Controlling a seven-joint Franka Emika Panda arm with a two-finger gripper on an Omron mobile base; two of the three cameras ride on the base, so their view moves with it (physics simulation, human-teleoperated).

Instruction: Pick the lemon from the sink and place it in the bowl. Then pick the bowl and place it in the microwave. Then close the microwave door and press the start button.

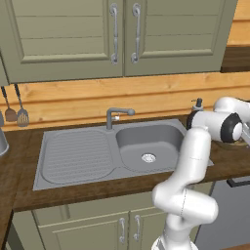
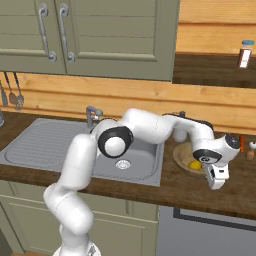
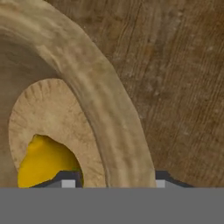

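Observation:
The tan wooden bowl (image 2: 183,158) sits on the dark wooden counter just right of the grey sink (image 2: 35,145). The yellow lemon (image 2: 195,164) lies inside it. In the hand view the bowl's thick rim (image 3: 100,96) runs up between my two fingertips and the lemon (image 3: 46,164) lies on the bowl's floor at lower left. My gripper (image 3: 116,179) straddles the rim at the bowl's near right side, one finger inside and one outside, open with a gap on the inner side. The sink basin (image 1: 146,141) holds nothing. The microwave and its door are out of view.
Olive-green cabinet doors (image 1: 117,34) hang above the sink. A grey tap (image 1: 117,114) and a soap dispenser (image 1: 197,104) stand behind the basin. Utensils (image 1: 14,110) hang on the left wall. A bottle (image 2: 244,54) stands on a shelf at upper right.

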